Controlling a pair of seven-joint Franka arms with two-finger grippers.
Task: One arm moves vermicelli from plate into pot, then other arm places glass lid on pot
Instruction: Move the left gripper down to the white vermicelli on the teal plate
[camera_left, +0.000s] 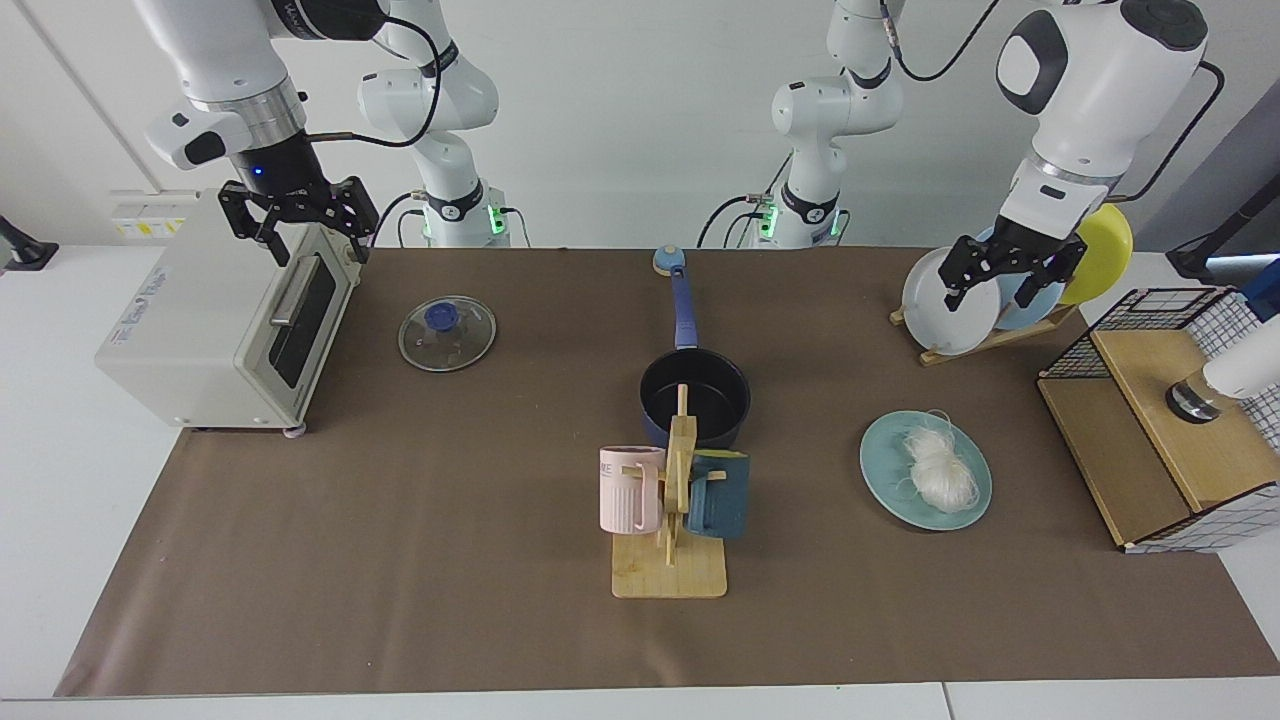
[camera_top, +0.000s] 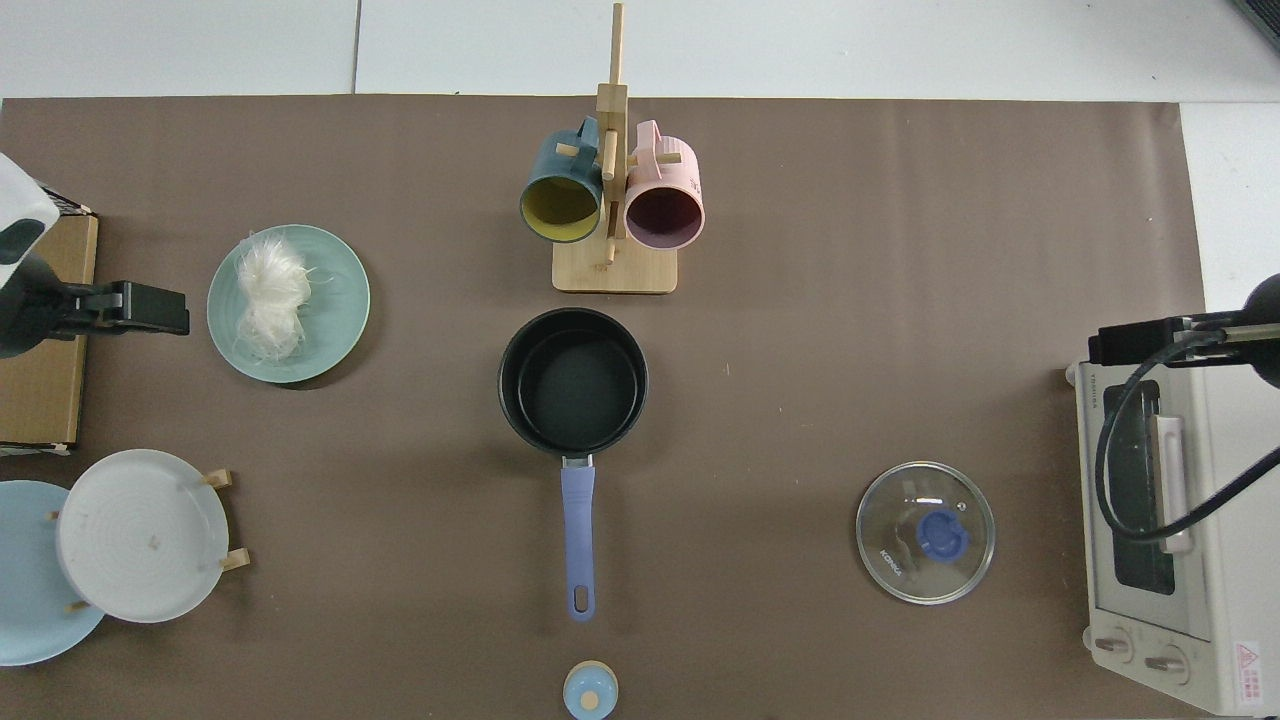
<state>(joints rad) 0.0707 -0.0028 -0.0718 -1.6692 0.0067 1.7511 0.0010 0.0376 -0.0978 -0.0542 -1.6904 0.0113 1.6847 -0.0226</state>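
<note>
The vermicelli (camera_left: 940, 470) (camera_top: 270, 295) lies as a white bundle on the pale teal plate (camera_left: 880, 470) (camera_top: 340, 300). At the table's middle stands the dark-blue pot (camera_left: 695, 400) (camera_top: 573, 380), empty, with its long handle pointing toward the robots. The glass lid (camera_left: 447, 333) (camera_top: 925, 545) rests flat on the mat beside the toaster oven. My left gripper (camera_left: 995, 290) (camera_top: 150, 307) hangs open in the air by the plate rack, beyond the teal plate. My right gripper (camera_left: 320, 250) (camera_top: 1130, 340) hovers open above the toaster oven, holding nothing.
A wooden mug tree (camera_left: 670, 490) with a pink and a dark teal mug stands right in front of the pot. A toaster oven (camera_left: 230, 330), a rack of plates (camera_left: 950, 300) and a wire-and-wood crate (camera_left: 1170, 420) line the sides. A small round blue object (camera_top: 590, 690) lies past the pot's handle.
</note>
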